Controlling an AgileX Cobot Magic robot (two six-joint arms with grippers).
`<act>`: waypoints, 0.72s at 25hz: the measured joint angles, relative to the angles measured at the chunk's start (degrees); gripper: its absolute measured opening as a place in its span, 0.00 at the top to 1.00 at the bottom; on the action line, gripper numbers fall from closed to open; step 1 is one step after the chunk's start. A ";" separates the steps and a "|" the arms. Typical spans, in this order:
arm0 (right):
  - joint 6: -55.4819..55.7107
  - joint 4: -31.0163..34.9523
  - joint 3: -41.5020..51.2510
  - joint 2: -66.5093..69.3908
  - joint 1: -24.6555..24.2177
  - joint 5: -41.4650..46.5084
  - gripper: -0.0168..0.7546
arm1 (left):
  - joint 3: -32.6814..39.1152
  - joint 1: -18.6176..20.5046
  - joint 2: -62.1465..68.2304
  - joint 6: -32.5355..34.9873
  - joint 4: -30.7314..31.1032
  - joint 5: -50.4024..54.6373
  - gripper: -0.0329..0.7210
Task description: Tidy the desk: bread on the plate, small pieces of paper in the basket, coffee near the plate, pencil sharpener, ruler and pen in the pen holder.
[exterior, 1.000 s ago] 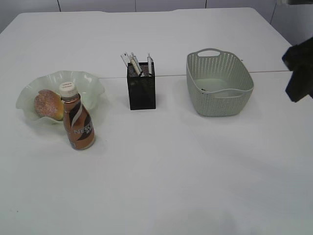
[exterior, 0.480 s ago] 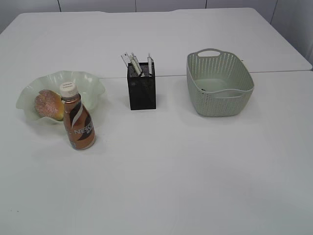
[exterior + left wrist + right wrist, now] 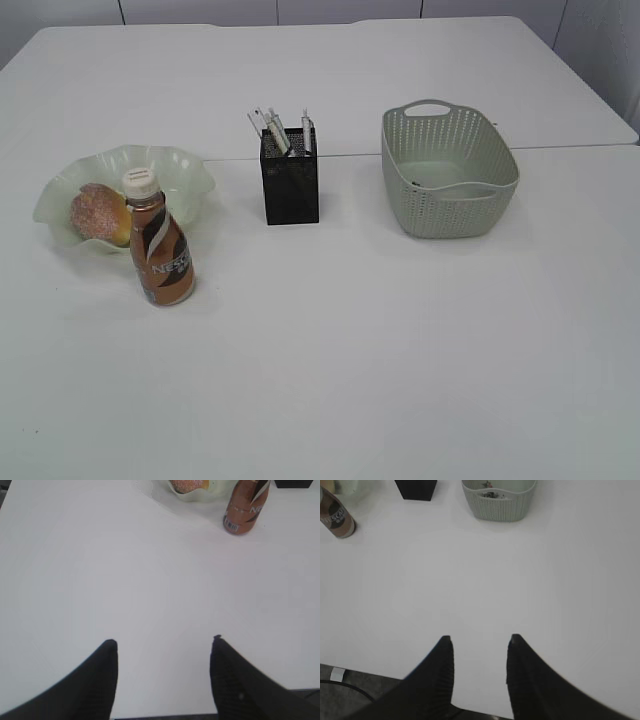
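The bread [image 3: 98, 213] lies in the ruffled green plate [image 3: 180, 172] at the left. The coffee bottle [image 3: 158, 243] stands upright just in front of the plate; it also shows in the left wrist view [image 3: 246, 506]. The black pen holder [image 3: 289, 181] holds pens and a clear ruler [image 3: 273, 128]. The sage basket [image 3: 448, 172] stands at the right; the right wrist view shows paper pieces [image 3: 489, 494] inside it. My left gripper [image 3: 163, 641] and right gripper [image 3: 479, 637] are both open and empty above the desk's near edge, out of the exterior view. The pencil sharpener is not visible.
The white desk [image 3: 330, 350] stretches in front of the objects. A seam [image 3: 560, 148] runs across the table behind the holder and basket. The desk's near edge and the floor [image 3: 350, 680] show in the right wrist view.
The right arm, seen a second ago at the right edge of the exterior view, has left that view. The objects have not moved.
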 joint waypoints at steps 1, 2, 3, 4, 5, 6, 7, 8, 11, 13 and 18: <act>0.08 0.00 0.89 -2.10 0.00 0.08 0.64 | 0.00 0.00 -0.94 0.00 0.00 -0.08 0.38; 0.08 0.00 1.65 -4.68 0.00 0.13 0.64 | 0.00 0.00 -1.68 0.00 0.04 0.02 0.38; 0.08 0.00 2.51 -7.33 0.00 0.23 0.64 | 0.00 0.00 -2.51 0.00 0.04 0.02 0.38; 0.08 0.00 3.36 -10.01 0.00 0.40 0.64 | 0.00 0.00 -3.18 0.00 0.04 0.14 0.38; 0.08 0.00 4.17 -12.23 0.00 0.40 0.64 | 0.00 0.00 -3.44 0.00 0.04 0.27 0.38; 0.08 0.11 4.86 -14.84 0.00 0.51 0.64 | 0.00 0.00 -3.44 0.00 0.15 0.27 0.38; 0.08 0.11 5.73 -17.32 0.00 0.45 0.64 | 0.00 0.00 -3.44 0.00 0.13 0.27 0.38; 0.08 0.11 6.70 -19.27 0.00 0.55 0.64 | 0.00 0.00 -3.44 0.00 0.13 0.27 0.38; 0.08 0.11 9.59 -25.25 0.00 0.55 0.64 | 0.00 0.00 -3.71 0.00 0.17 0.27 0.38; 0.08 0.11 11.95 -27.87 0.00 0.70 0.64 | 0.00 0.00 -3.71 0.00 0.17 0.27 0.38; 0.08 0.11 19.40 -28.67 0.00 0.76 0.64 | 0.49 0.00 -3.71 0.00 0.26 -3.53 0.38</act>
